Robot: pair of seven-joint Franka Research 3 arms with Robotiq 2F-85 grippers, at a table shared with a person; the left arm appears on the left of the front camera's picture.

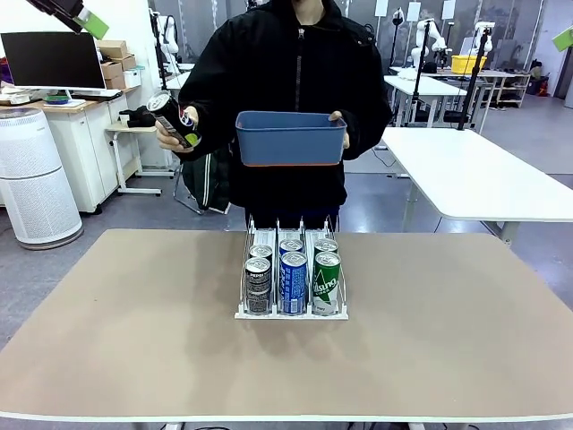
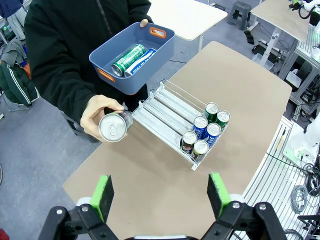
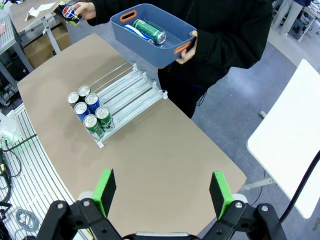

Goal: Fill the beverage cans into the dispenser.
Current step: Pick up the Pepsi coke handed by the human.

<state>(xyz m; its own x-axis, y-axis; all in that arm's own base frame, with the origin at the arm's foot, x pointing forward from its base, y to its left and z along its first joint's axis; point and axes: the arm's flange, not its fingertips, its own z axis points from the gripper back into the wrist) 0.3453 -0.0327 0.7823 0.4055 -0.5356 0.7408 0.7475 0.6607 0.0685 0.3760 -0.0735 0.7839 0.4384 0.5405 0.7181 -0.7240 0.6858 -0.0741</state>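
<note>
The dispenser (image 1: 291,310) stands mid-table with several beverage cans in its front end, two per lane: black-silver (image 1: 259,287), blue (image 1: 294,283) and green (image 1: 327,283). A person at the far edge holds a black can (image 1: 174,118) in one hand. Their other hand holds a blue tub (image 1: 291,143) with a green can (image 2: 128,58) and a blue can (image 2: 143,58) lying in it. My left gripper (image 2: 160,195) and right gripper (image 3: 163,192) both hang open and empty high above the table. In the front view one green pad (image 1: 92,23) shows at the top left and another pad (image 1: 564,38) at the top right.
The brown table (image 1: 134,340) is bare around the dispenser (image 2: 165,112). The rear part of the rack's lanes (image 3: 125,87) holds no cans. The person stands close against the far edge. White tables (image 1: 483,175) and a white air purifier (image 1: 34,179) lie beyond.
</note>
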